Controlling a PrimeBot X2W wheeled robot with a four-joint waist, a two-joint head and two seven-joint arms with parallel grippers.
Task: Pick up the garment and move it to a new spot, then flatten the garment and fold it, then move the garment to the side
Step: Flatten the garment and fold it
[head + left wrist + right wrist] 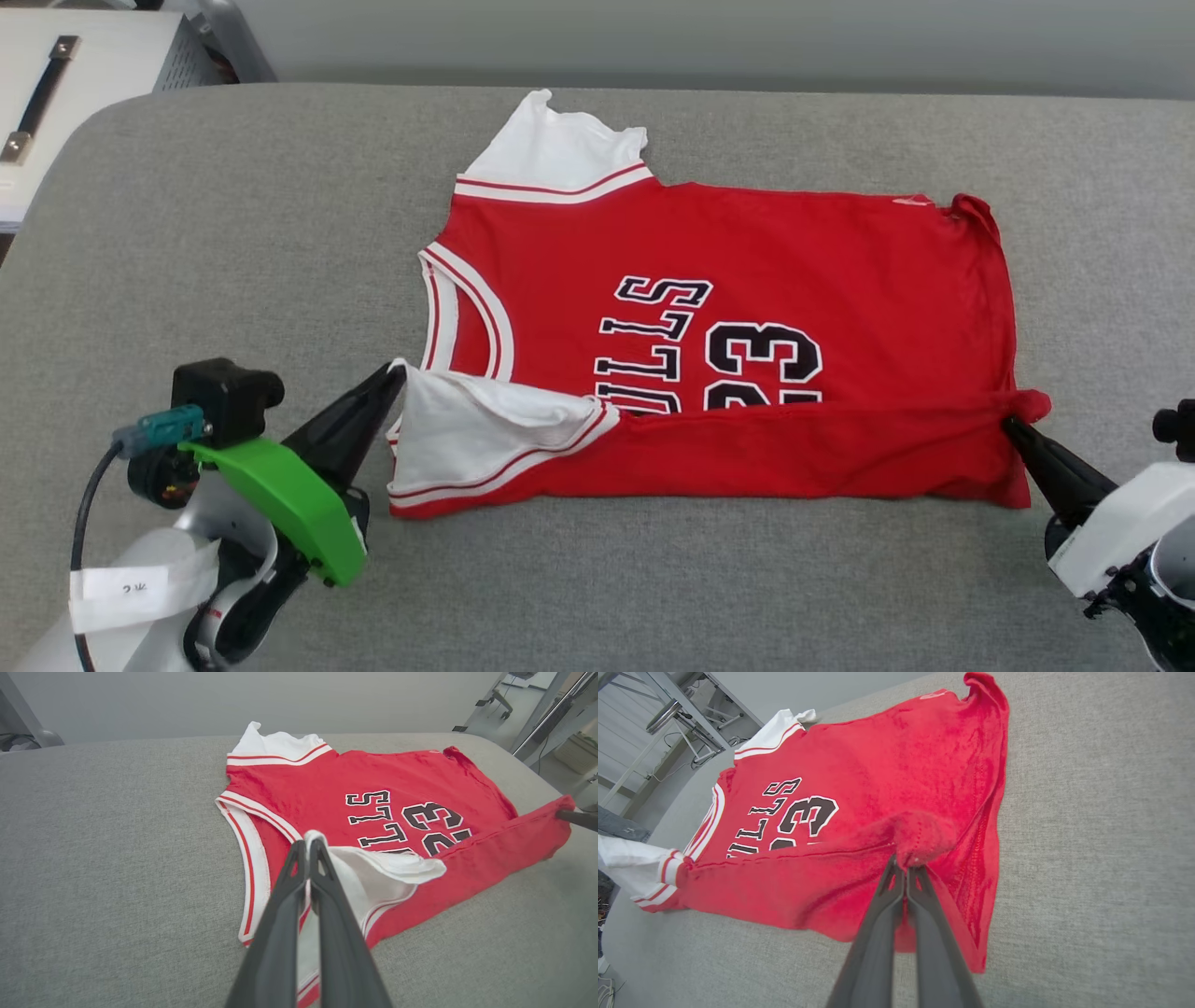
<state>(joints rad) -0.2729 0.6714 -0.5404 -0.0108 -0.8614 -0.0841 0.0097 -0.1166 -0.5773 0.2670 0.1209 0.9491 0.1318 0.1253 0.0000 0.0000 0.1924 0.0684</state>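
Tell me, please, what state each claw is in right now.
Left claw: closed, gripping the garment by its white sleeve.
Right claw: closed, gripping the garment's red hem corner.

The garment [803,261] is red, white-sleeved, black-lettered, stripe-trimmed.

This looks like a robotics lab or a test room: a grey fabric-covered bench [187,233] before a plain grey wall [709,42], a white equipment case [84,75] at ten o'clock, metal frames [706,728] and loose cables [698,760] on the floor.
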